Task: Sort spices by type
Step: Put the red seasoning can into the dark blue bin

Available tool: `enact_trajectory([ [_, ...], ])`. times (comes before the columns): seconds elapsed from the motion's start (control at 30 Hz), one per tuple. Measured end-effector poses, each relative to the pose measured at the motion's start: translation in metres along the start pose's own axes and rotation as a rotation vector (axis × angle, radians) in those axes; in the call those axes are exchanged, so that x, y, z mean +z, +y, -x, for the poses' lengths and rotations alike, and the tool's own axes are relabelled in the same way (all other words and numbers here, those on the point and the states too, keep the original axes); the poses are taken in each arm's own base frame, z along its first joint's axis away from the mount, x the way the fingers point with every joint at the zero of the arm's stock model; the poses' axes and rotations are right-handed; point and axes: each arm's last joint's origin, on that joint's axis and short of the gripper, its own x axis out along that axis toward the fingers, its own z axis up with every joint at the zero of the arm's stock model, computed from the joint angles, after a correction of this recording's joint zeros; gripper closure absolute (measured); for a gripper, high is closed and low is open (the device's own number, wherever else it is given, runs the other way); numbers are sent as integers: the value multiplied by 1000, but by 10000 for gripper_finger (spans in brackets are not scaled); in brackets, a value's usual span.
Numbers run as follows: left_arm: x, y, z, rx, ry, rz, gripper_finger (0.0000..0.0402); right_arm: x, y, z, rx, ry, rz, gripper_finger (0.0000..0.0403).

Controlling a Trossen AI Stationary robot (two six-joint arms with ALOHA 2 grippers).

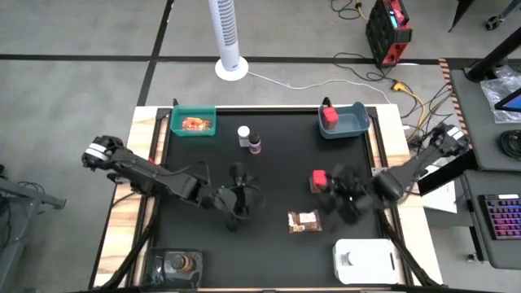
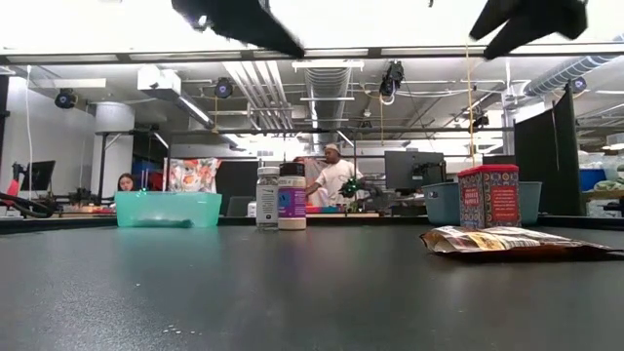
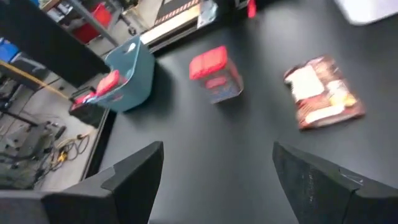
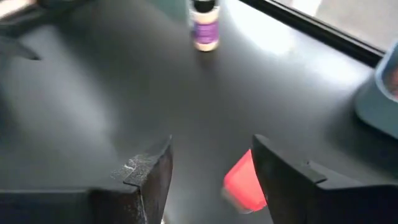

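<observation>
A red box (image 1: 318, 179) stands upright on the black table, and a brown flat packet (image 1: 304, 220) lies flat nearer the front. A white-capped bottle and a dark-capped bottle stand at the far middle. An orange packet (image 1: 195, 124) lies in the teal bin (image 1: 177, 129). Another red container (image 1: 329, 115) sits in the blue-grey bin (image 1: 355, 124). My left gripper (image 1: 248, 198) hovers open over the table's middle, facing the red box (image 3: 214, 74). My right gripper (image 4: 211, 155) is open above the table just right of the red box (image 4: 242, 183), with nothing between its fingers.
A white tray (image 1: 364, 260) sits at the front right corner. A clear tray (image 1: 175, 264) holding small jars sits at the front left. People sit and stand in the room beyond the table's far edge. Bare black mat lies between the bottles and the front edge.
</observation>
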Motion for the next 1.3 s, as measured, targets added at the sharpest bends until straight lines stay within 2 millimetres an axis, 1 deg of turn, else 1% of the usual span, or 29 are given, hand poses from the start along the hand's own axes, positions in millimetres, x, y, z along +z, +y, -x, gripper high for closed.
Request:
enact_trajectory([
  [0.1,-15,10,7,23,-40,50,116,16,-12,-12,-40,40,-15,201],
  [0.2,-25,16,19,37,-123,110,116,26,-21,-21,-63,81,-25,206],
  [0.3,-32,22,33,44,-196,173,116,31,-25,-28,-66,135,-44,210],
  [0.43,-36,33,50,48,-253,259,116,33,-27,-33,-67,170,-32,210],
  [0.5,-38,38,56,54,-271,281,116,34,-28,-37,-60,215,-87,204],
  [0.6,-37,44,66,63,-299,288,116,34,-30,-40,-36,301,-148,184],
  [0.67,-37,48,71,72,-316,271,116,33,-30,-43,-37,339,-173,163],
  [0.9,-32,58,83,107,-353,168,116,28,-42,-54,-197,437,-323,72],
  [1.0,-32,61,86,133,-352,127,116,26,-40,-62,-222,446,-356,40],
  [1.1,-32,63,88,173,-339,99,116,26,-38,-71,-239,448,-375,25],
  [1.3,-36,65,87,208,-292,64,116,20,-32,-92,-309,478,-378,22],
])
